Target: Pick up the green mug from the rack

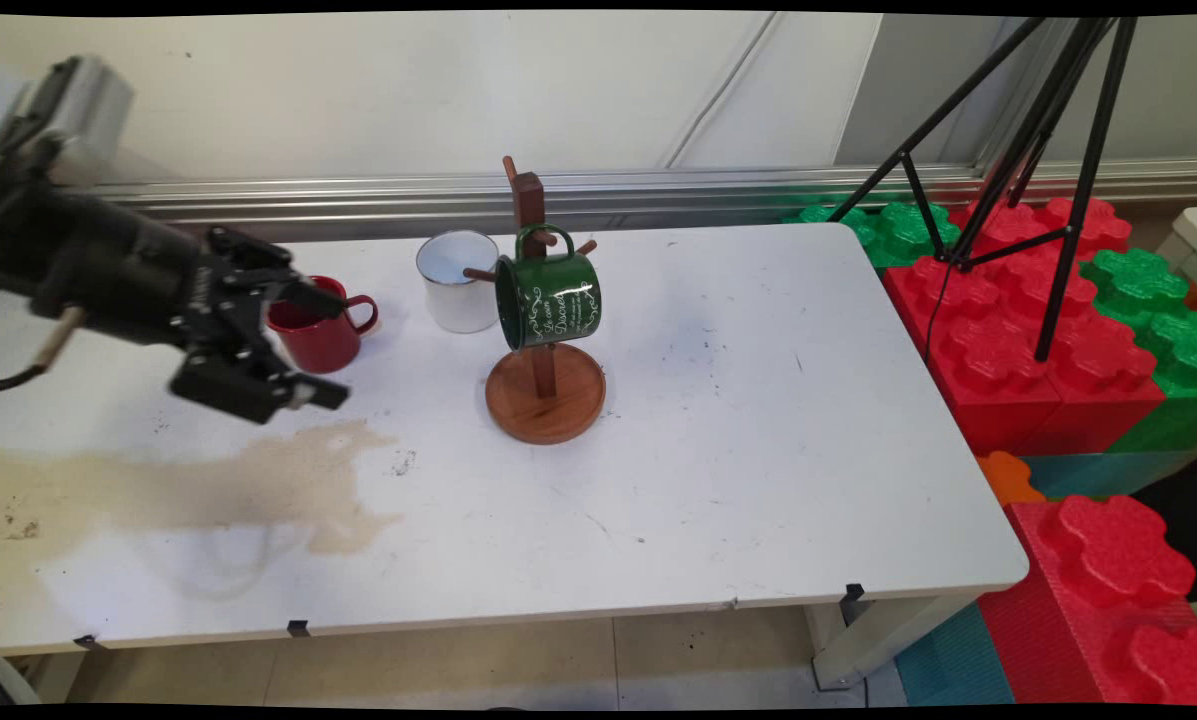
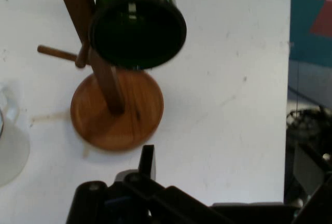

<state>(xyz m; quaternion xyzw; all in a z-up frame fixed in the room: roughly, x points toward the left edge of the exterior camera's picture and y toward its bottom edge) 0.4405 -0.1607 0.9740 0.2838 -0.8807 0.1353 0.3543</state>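
Currently the black two-finger gripper (image 1: 306, 345) hovers with fingers spread and empty, just in front of the red enamel mug (image 1: 320, 332). To its right, apart, a green enamel mug (image 1: 550, 298) hangs on the wooden mug tree (image 1: 544, 385), with a white enamel mug (image 1: 459, 280) behind.

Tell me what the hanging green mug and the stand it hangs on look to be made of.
Green mug: likely enamelled metal, judging by its glossy dark coat, thin rolled rim and printed white lettering; ceramic can't be ruled out. Mug stand: wood, reddish-brown with a smooth finish, seen in the round base, post and pegs.
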